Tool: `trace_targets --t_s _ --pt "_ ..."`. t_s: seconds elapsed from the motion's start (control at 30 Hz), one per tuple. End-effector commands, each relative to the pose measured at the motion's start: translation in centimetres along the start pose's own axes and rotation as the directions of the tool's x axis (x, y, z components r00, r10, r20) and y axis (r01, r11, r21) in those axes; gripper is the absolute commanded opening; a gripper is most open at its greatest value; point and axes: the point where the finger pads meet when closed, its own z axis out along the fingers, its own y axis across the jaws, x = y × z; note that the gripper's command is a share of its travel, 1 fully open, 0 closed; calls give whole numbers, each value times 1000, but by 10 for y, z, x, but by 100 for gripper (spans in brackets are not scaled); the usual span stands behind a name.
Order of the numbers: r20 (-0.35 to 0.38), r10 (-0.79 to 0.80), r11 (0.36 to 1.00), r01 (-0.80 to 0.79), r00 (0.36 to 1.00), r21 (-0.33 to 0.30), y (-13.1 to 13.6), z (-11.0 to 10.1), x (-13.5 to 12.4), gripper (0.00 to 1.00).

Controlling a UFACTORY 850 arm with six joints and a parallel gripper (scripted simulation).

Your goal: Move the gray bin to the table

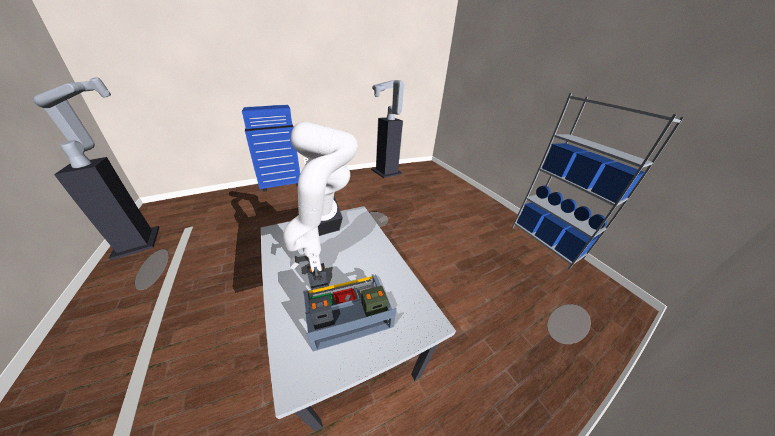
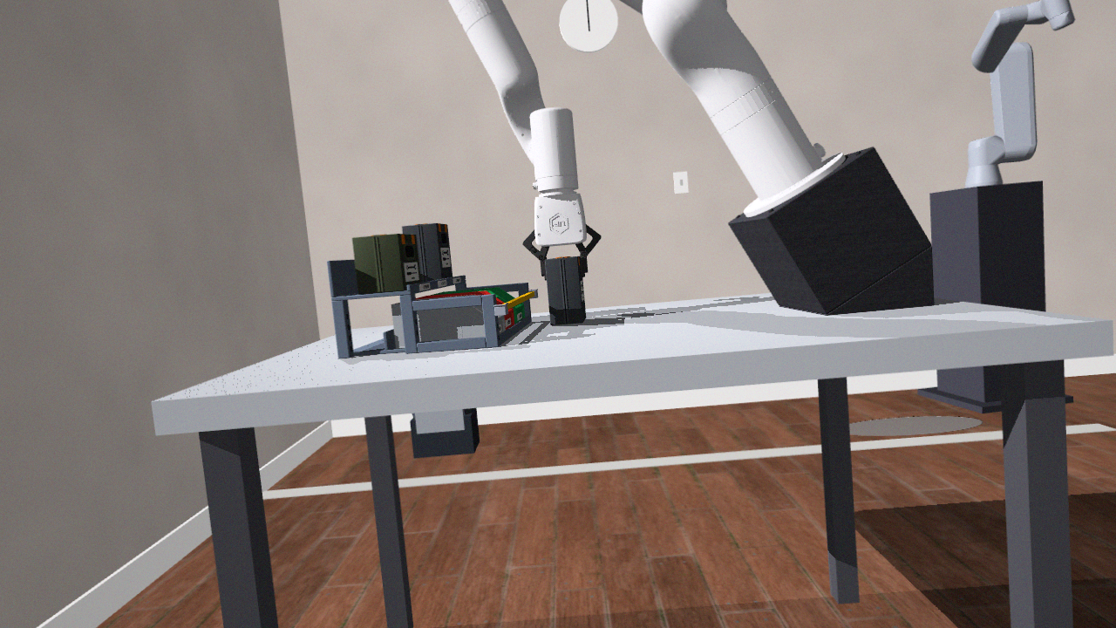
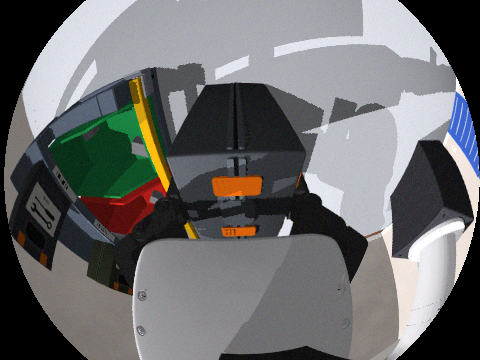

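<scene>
My gripper (image 1: 316, 272) (image 2: 565, 267) (image 3: 236, 166) is shut on a dark case with orange latches (image 2: 565, 295) (image 3: 235, 125). The case is upright, its underside at or just above the table top (image 2: 702, 344); I cannot tell if it touches. The gray open bin (image 1: 364, 289) (image 2: 452, 323) is on the low blue-gray shelf (image 1: 352, 327) (image 2: 409, 324), beside the red bin (image 1: 344, 295) (image 3: 120, 212). The green bin (image 3: 100, 145) is on the red bin's other side. The gray bin is hidden in the wrist view, and its parts are not clear.
A yellow bar (image 1: 341, 284) (image 2: 519, 299) (image 3: 155, 145) runs along the bins' open fronts, close to the held case. Another dark case (image 1: 323, 315) (image 2: 426, 246) and an olive case (image 1: 375, 304) (image 2: 377, 265) stand on the shelf's upper tier. The black arm base (image 2: 842, 226) (image 3: 425, 195) stands opposite.
</scene>
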Motion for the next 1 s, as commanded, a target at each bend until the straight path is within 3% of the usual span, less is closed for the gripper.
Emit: trace_targets --t_s 0.0,0.13,0.17,0.97 --pt "-1 0 1000 0 1000 1 0 0 0 0" --pt "-1 0 1000 0 1000 1 0 0 0 0" --pt "-1 0 1000 0 1000 1 -1 0 0 100" --pt "-1 0 1000 0 1000 1 -1 0 0 100"
